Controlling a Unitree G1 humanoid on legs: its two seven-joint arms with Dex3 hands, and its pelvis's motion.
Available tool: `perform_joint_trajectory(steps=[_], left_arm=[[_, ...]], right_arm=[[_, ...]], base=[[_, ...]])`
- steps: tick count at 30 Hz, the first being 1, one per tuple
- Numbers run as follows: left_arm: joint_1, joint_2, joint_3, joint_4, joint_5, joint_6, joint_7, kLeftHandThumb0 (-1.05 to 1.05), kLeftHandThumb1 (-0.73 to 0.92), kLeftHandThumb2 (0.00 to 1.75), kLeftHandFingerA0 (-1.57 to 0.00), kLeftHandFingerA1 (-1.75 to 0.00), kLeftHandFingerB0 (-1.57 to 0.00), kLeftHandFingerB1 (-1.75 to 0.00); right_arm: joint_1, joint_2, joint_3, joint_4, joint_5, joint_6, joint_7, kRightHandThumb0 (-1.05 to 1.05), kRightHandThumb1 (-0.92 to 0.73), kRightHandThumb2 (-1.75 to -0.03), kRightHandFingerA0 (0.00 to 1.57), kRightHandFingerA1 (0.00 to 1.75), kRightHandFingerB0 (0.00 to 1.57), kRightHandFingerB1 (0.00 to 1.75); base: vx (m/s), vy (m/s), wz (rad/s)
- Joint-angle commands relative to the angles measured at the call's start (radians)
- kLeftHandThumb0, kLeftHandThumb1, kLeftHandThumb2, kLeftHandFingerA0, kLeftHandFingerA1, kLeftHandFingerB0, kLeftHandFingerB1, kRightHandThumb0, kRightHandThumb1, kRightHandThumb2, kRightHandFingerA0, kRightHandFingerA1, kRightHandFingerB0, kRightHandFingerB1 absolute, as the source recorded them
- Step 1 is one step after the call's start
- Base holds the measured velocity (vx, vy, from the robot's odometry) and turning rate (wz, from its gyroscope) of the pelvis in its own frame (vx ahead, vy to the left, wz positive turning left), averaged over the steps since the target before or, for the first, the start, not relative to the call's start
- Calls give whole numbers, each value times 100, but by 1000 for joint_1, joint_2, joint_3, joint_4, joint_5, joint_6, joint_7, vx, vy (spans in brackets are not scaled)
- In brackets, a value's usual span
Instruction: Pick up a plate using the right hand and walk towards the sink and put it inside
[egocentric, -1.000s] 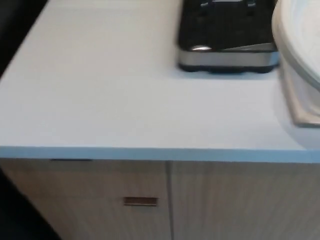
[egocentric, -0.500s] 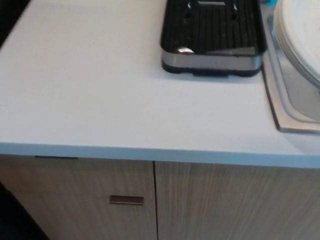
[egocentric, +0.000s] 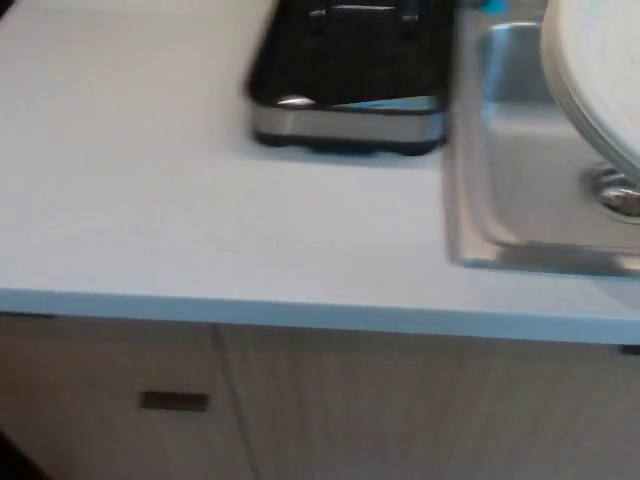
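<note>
A white plate (egocentric: 595, 75) shows at the upper right edge of the head view, tilted and hovering over the steel sink (egocentric: 530, 150). The sink's drain (egocentric: 620, 190) shows just below the plate's rim. Whatever holds the plate lies beyond the picture's right edge. No hand of mine shows in this view.
A black dish rack with a chrome front (egocentric: 345, 75) stands on the white counter (egocentric: 150, 190) just left of the sink. Below the counter's blue front edge are wooden cabinet doors with a small metal handle (egocentric: 175, 402).
The whole picture has shifted left, so the camera has moved right along the counter. More of the sink now shows under the plate, drain included.
</note>
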Motion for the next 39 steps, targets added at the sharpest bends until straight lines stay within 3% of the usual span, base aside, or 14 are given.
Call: perform_joint_trajectory(steps=[1,2,3,4,6,7,8,9,15,19,31,39], left_arm=[[8,14,2,-10,2,-42,24,27,50,175,-125,-174,-116,-153],[10,13,1,-17,3,-38,27,27,50,175,-125,-174,-116,-153],[9,14,1,-17,2,-40,26,23,51,175,-128,-173,-116,-155],[7,16,2,-6,-1,-61,19,14,69,145,-157,-152,-151,-146],[6,17,2,-2,-2,-69,17,14,69,145,-157,-152,-151,-146],[0,21,3,2,3,-56,28,11,73,147,-157,-152,-151,-146],[-1,21,3,3,4,-54,30,11,73,147,-157,-152,-151,-146],[4,18,3,-12,0,-59,26,12,67,145,-157,-153,-153,-147],[2,20,0,-5,-1,-59,24,11,66,145,-157,-152,-152,-147],[-4,20,1,0,-5,-68,23,11,71,146,-157,-152,-152,-147],[-8,17,15,14,-16,-65,27,12,71,147,-157,-153,-152,-147],[4,15,23,-7,-26,-72,14,12,70,147,-157,-153,-154,-148]], right_arm=[[-13,-4,-9,-3,38,4,16,-23,-47,-111,107,148,92,105],[-14,-4,-8,-2,45,-1,20,-23,-47,-111,107,148,92,105],[-16,-6,-8,2,44,-6,16,-19,-51,-112,90,162,89,107],[-16,-6,-9,0,42,-3,19,-19,-51,-112,91,161,89,106],[-15,-4,-10,-2,42,-2,21,-19,-51,-112,91,161,89,106],[-19,-4,-8,-11,45,1,35,-25,-47,-111,107,150,90,105],[-19,-3,-8,-12,45,1,37,-25,-47,-111,107,150,90,105],[-26,-5,-5,-2,39,-5,25,-21,-56,-109,89,163,88,105],[-29,-4,-4,2,36,0,32,-23,-60,-108,90,162,86,108],[-26,-5,-2,-9,32,-12,30,-17,-53,-108,90,164,88,105],[-41,1,20,-1,58,-42,53,-17,-54,-113,89,165,88,104],[-39,12,29,-13,46,-26,58,-17,-52,-117,93,162,90,105]], base=[[-67,-191,-4],[-65,-162,-3],[-54,-140,0],[-56,-132,0],[-36,-116,0],[0,0,0],[-17,14,-7],[0,0,0],[-33,81,29],[13,-35,7],[49,-247,-3],[157,-18,-4]])
